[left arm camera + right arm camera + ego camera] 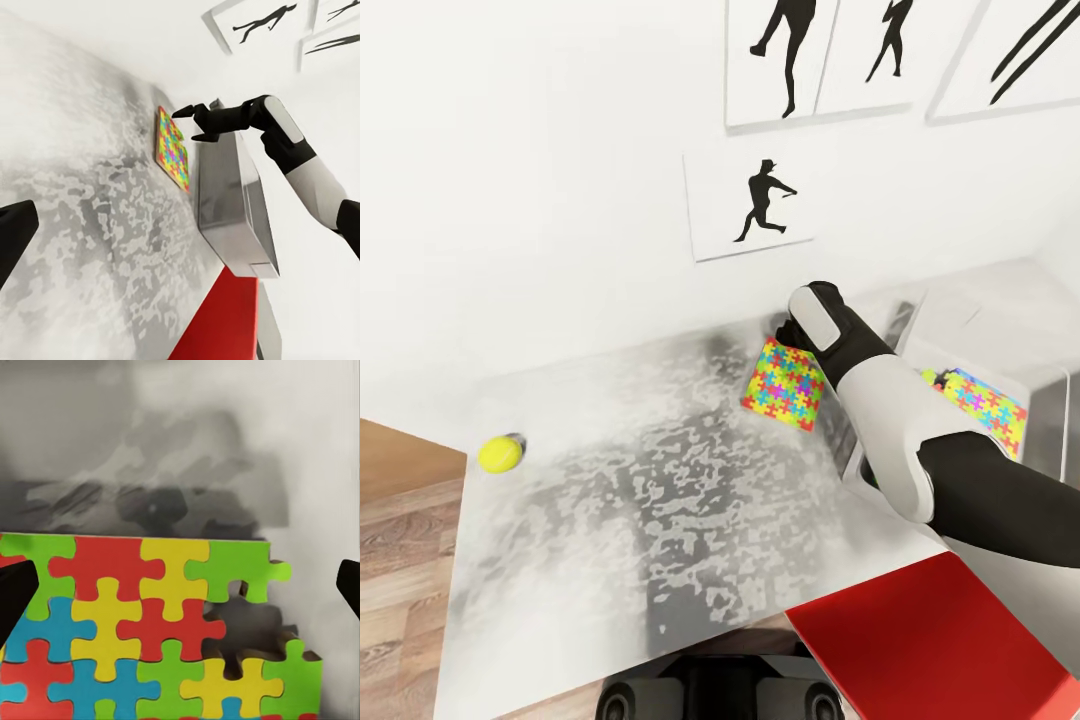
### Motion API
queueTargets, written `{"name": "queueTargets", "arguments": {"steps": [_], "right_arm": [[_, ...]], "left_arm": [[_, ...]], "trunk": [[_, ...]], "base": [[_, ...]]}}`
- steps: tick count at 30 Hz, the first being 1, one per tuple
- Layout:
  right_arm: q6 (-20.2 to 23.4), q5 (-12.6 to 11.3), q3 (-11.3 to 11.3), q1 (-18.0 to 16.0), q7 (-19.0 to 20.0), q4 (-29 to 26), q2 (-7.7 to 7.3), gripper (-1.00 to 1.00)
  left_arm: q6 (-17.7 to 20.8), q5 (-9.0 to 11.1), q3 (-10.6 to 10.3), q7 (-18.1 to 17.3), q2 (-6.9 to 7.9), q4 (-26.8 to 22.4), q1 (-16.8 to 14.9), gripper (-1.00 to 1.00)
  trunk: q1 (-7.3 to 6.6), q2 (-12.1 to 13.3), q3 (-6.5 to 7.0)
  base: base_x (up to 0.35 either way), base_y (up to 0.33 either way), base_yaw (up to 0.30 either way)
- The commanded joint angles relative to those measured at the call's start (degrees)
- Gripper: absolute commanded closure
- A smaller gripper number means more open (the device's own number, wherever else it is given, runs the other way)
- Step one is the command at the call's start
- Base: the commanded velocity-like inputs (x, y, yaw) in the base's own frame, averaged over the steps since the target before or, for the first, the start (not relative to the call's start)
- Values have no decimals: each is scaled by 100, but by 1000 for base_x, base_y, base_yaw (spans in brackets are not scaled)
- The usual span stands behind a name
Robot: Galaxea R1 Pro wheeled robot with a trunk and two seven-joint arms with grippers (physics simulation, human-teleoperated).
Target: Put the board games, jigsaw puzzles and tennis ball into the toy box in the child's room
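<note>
The jigsaw puzzle (784,383) we are after sits right of centre in the head view, lying flat on the desk just left of the toy box (1000,375), which takes up the right side of the frame. In the left wrist view the same puzzle (173,148) lies flat beside the grey box wall (236,217). A second puzzle (987,402) already lies inside the box, with something yellow-green just beside it (too hidden to name).

Our right gripper (189,125) hovers at the puzzle's upper edge, jaws spread, with nothing between them; one fingertip (180,113) points past the top corner. In the right wrist view the puzzle (150,622) fills the lower half, so we judge the approach is lined up but the pinch is not yet made.

To do this step well, we should bring the spread jaws to the thin edge and close only once the edge is well inside. The sheet is thin and lies flat on the desk (610,480).

The tennis ball (500,453) waits at the left edge of the desk. Of the left gripper (11,236) we see both dark fingers, wide apart; its jaws are open.
</note>
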Motion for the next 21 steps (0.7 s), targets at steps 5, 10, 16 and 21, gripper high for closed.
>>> {"name": "queueTargets", "arguments": {"steps": [5,10,16,21], "right_arm": [[-20,-114,30,2,-27,73,2,-100],[-20,-99,34,2,-27,74,4,-100],[-38,-88,49,1,-25,69,27,-100],[-40,-97,53,-5,-24,66,32,-100]], "left_arm": [[53,-7,1,-24,0,-2,-3,-100],[54,-7,1,-24,0,-2,-3,-100],[52,-7,-4,-24,0,-2,-3,-100],[52,-7,-7,-24,0,-2,-3,-100]], "trunk": [[6,-5,-9],[6,-5,-9],[6,-5,-9],[6,-5,-9]], "base": [[0,0,0],[0,0,0],[0,0,0],[0,0,0]]}}
